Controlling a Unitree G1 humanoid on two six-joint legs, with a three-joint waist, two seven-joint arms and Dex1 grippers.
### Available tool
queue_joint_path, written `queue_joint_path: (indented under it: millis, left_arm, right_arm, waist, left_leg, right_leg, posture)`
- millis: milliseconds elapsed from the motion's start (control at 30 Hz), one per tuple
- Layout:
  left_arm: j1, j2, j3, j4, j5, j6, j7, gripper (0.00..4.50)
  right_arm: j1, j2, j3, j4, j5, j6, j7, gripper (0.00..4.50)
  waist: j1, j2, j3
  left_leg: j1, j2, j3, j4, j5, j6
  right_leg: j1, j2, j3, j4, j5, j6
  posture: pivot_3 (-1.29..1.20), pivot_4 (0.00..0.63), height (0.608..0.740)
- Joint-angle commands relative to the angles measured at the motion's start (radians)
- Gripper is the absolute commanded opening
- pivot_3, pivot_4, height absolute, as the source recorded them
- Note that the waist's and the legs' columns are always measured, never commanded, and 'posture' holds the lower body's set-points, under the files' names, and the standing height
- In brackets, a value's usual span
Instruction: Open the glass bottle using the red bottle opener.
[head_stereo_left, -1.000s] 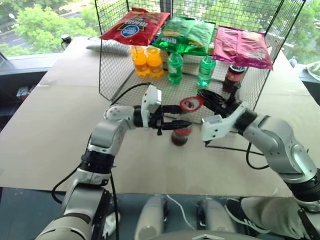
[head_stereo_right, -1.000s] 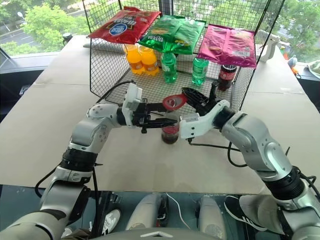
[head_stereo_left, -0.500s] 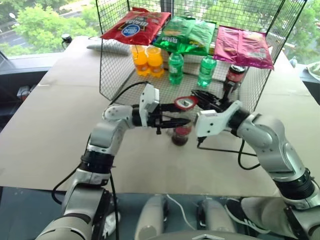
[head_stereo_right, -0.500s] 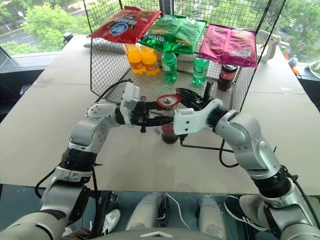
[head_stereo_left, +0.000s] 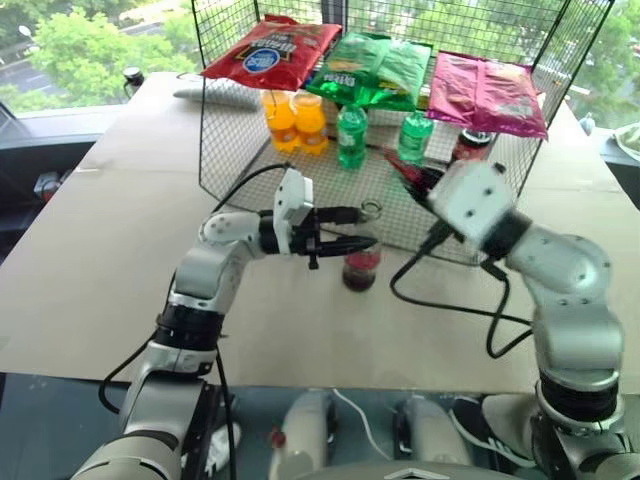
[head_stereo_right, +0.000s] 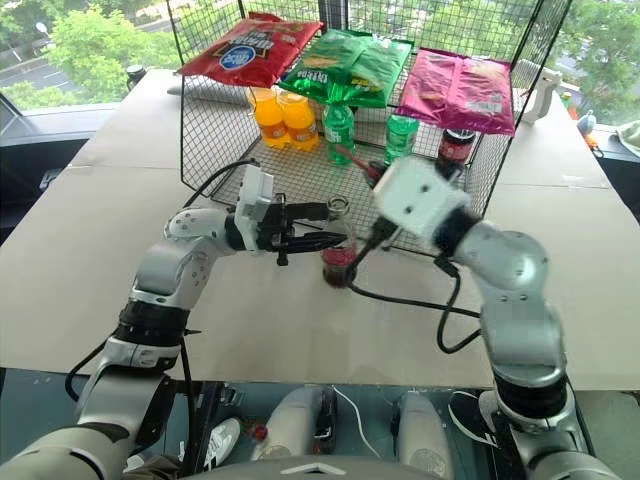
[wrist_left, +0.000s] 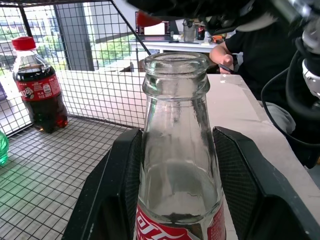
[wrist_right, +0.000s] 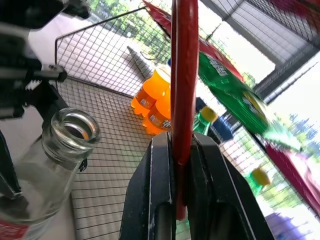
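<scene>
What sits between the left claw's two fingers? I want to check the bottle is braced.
The glass bottle: its clear neck stands upright between the left claw's black fingers, mouth uncapped, in the left wrist view.

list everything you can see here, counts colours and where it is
glass bottle: 1, clear, red label, dark liquid low down, mouth uncapped, on the table before the rack, neck between the left end effector's fingers
red bottle opener: 1, red, clamped edge-on in the right end effector
wire rack: 1, black mesh, at the back of the table
chip bags: 3, red, green, pink, on top of the rack
orange bottles: 2, inside the rack
green bottles: 2, inside the rack
dark bottle: 1, red cap, inside the rack
table: 1, tan
person: dark top, at the near right side of the table
left end effector: black
right end effector: black
</scene>
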Motion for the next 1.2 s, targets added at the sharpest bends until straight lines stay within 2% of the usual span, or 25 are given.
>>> queue_joint_path:
  millis: [33, 167, 233, 433, 700, 867, 1033, 1133, 1167, 1200]
  left_arm:
    - [0.008, 0.009, 0.006, -0.019, 0.014, -0.013, 0.015, 2.12]
    - [0.013, 0.006, 0.005, -0.018, 0.021, -0.030, 0.015, 2.12]
    - [0.017, 0.005, 0.003, -0.019, 0.022, -0.037, 0.016, 2.12]
    - [0.026, 0.005, 0.001, -0.032, 0.028, -0.052, 0.025, 2.12]
    - [0.048, 0.011, -0.006, -0.063, 0.035, -0.066, 0.035, 2.12]
    - [0.062, 0.014, -0.005, -0.087, 0.031, -0.059, 0.046, 2.12]
    - [0.066, 0.018, -0.003, -0.113, 0.023, -0.039, 0.057, 2.12]
    - [0.065, 0.023, -0.001, -0.129, 0.017, -0.022, 0.065, 2.12]
    - [0.064, 0.024, -0.002, -0.134, 0.016, -0.016, 0.068, 2.12]
    - [0.065, 0.025, -0.002, -0.140, 0.015, -0.011, 0.070, 2.12]
  right_arm:
    - [-0.025, 0.006, -0.166, -0.146, 0.170, 0.349, 0.057, 0.00]
    - [0.063, -0.009, -0.281, -0.227, 0.314, 0.701, 0.128, 0.00]
    - [0.108, 0.023, -0.312, -0.207, 0.360, 0.782, 0.106, 0.00]
    - [0.237, 0.129, -0.316, -0.029, 0.517, 0.792, -0.021, 0.00]
    - [0.239, 0.061, -0.329, 0.197, 0.799, 0.792, -0.237, 0.00]
    - [0.233, 0.002, -0.316, 0.265, 0.975, 0.792, -0.389, 0.00]
    - [0.226, -0.015, -0.320, 0.300, 1.102, 0.792, -0.530, 2.10]
    - [0.211, -0.022, -0.345, 0.317, 1.160, 0.792, -0.603, 3.48]
    - [0.207, -0.026, -0.352, 0.318, 1.174, 0.792, -0.621, 4.07]
    - [0.206, -0.032, -0.356, 0.317, 1.187, 0.792, -0.637, 4.45]
  waist:
    - [0.000, 0.000, 0.000]
    - [0.002, 0.000, 0.000]
    - [-0.002, 0.001, 0.001]
    - [-0.007, 0.004, 0.002]
    - [-0.005, 0.004, 0.002]
    - [-0.004, 0.004, 0.002]
    - [-0.005, 0.004, 0.002]
    - [-0.005, 0.004, 0.002]
    - [-0.005, 0.004, 0.002]
    - [-0.004, 0.004, 0.002]
  left_leg:
    - [0.000, 0.000, 0.000, 0.000, 0.000, 0.000]
    - [-0.001, 0.000, -0.001, -0.001, 0.000, 0.000]
    - [-0.001, 0.000, -0.001, -0.002, -0.001, -0.001]
    - [-0.001, 0.000, -0.001, -0.003, -0.003, -0.004]
    - [-0.001, -0.001, -0.001, -0.003, -0.003, -0.004]
    - [-0.001, -0.001, -0.001, -0.003, -0.003, -0.004]
    - [-0.002, -0.001, -0.001, -0.004, -0.001, -0.001]
    - [-0.002, -0.001, -0.001, -0.004, 0.000, 0.000]
    - [-0.002, 0.000, -0.001, -0.004, 0.000, 0.000]
    - [-0.002, -0.001, -0.001, -0.004, 0.000, 0.000]
  right_leg:
    - [0.000, 0.000, 0.000, 0.000, 0.000, 0.000]
    - [0.000, -0.001, -0.001, -0.001, 0.000, 0.000]
    - [0.000, -0.002, -0.001, -0.002, 0.000, 0.000]
    - [-0.002, -0.002, -0.001, -0.002, 0.000, 0.000]
    - [-0.001, -0.003, 0.000, -0.003, 0.000, 0.000]
    - [-0.002, -0.002, 0.000, -0.003, 0.000, 0.000]
    - [-0.002, -0.002, 0.000, -0.004, 0.000, 0.000]
    - [-0.002, -0.002, 0.000, -0.005, 0.000, 0.000]
    - [-0.002, -0.002, 0.000, -0.005, 0.000, 0.000]
    - [-0.002, -0.002, 0.000, -0.005, 0.000, 0.000]
  posture:
    - [0.00, 0.150, 0.740]
    - [0.00, 0.150, 0.740]
    - [0.00, 0.150, 0.740]
    - [0.00, 0.150, 0.740]
    - [0.00, 0.150, 0.740]
    - [0.00, 0.150, 0.740]
    - [0.00, 0.150, 0.740]
    - [0.00, 0.150, 0.740]
    - [0.00, 0.150, 0.740]
    - [0.00, 0.150, 0.740]
